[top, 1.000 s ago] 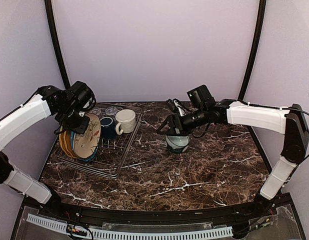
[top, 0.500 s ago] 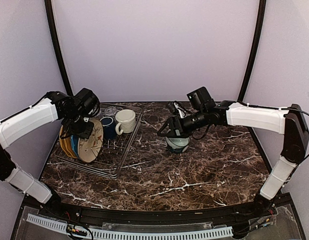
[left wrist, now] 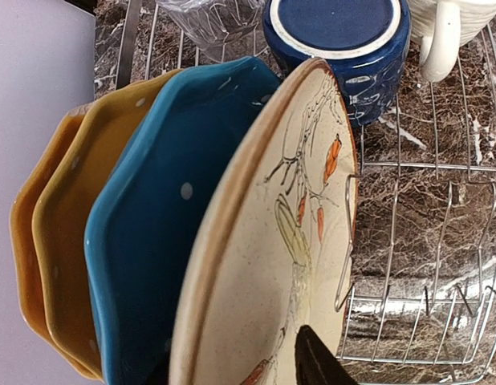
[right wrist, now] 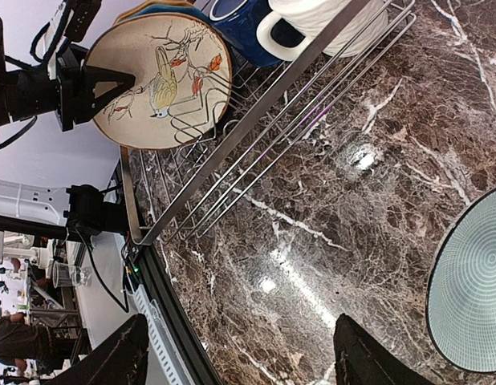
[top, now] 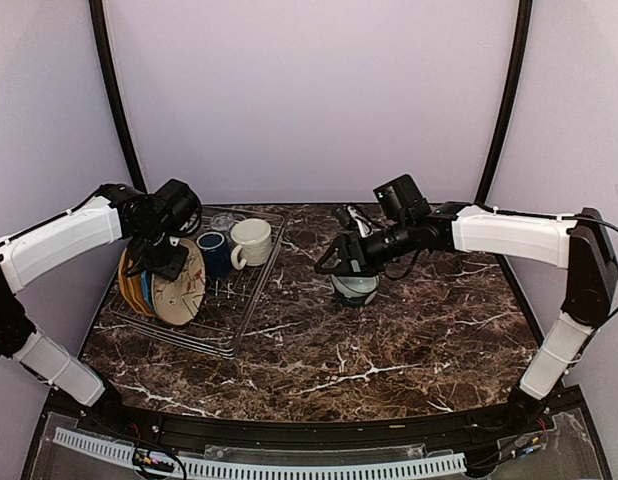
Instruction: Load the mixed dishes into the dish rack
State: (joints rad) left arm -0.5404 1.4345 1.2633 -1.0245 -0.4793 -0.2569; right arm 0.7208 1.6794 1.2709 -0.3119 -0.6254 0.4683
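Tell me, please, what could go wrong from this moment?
1. The left pincer is at the rim of the floral plate, which stands tilted beside the blue plate in the rack; pulling away carelessly might tip it.
2. The bowl lies at the edge of the right wrist view, off-centre from the open right pincer; closing now might miss or push it.

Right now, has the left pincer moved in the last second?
Yes. The left pincer, gripping the cream floral plate, shifted slightly down.
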